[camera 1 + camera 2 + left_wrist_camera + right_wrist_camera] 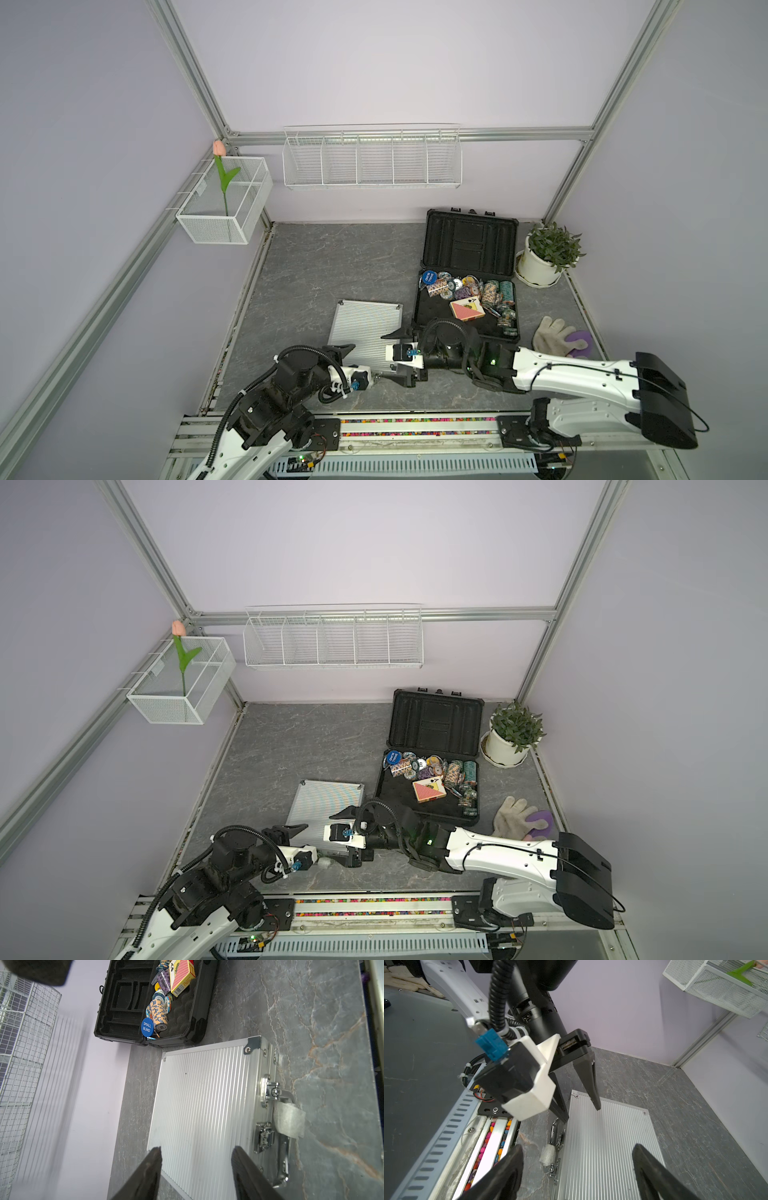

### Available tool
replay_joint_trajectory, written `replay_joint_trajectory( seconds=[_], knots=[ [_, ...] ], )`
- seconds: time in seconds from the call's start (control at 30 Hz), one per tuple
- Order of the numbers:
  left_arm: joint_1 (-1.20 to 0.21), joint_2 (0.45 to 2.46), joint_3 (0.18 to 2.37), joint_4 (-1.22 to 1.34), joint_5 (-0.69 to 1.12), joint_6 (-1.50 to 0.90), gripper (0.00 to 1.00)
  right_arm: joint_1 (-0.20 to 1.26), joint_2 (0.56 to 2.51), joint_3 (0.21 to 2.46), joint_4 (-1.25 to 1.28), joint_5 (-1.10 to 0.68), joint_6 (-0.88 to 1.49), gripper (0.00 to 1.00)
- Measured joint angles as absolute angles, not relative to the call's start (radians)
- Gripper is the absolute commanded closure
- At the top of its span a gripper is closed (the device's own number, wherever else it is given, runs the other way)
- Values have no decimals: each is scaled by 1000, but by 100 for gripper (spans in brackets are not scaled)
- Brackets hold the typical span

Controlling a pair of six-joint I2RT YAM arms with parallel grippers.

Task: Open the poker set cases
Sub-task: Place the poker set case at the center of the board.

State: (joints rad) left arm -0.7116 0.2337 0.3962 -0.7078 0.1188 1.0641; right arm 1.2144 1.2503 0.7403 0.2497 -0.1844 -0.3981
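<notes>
Since the dark plastic case [469,245] already lies open toward the back right, with chips [492,291] and a card deck [467,309] loose in its tray, what remains for us is the silver ribbed case [365,328]. It lies flat and shut on the table [311,270] near the front edge, just left of the dark one's near corner. We judge it rigid, and fairly heavy if it too is full of chips. Its aluminium skin looks smooth enough to slide when pushed, and the ribs offer the pads little purchase, so the lid wants lifting at its front rim while the base is held down. The places to work are on the front wall: the chrome latch [264,1136] beside the handle [283,1159], which wears a wrap of cloudy tape [288,1121]. Whether that latch is sprung we cannot tell from the left wrist view. Our left gripper [196,1149] has its jaws parted and empty. Seen from the right wrist, one finger [591,1084] hangs over the ribs and the other [560,1103] by the front edge, with contact unclear. Our right gripper [578,1147] is spread wide, holds nothing, and is poised above the same lid.
</notes>
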Motion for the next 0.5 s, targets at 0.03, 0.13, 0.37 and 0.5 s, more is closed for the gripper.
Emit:
replay_joint_trajectory(
  seconds=[0.03, 0.13, 0.37, 0.5],
  knots=[
    [-712, 234, 397, -707, 111, 1057, 43, 1225, 1260, 741, 247, -180, -406, 17],
    [-712, 234, 398, -693, 67, 1028, 38, 1259, 1321, 744, 244, -173, -433, 17],
    [-708, 245, 398, -488, -170, 843, 31, 1295, 1521, 746, 294, -153, -461, 17],
    [-687, 317, 437, -448, -282, 707, 31, 1306, 1611, 747, 371, -132, -447, 18]
  ],
)
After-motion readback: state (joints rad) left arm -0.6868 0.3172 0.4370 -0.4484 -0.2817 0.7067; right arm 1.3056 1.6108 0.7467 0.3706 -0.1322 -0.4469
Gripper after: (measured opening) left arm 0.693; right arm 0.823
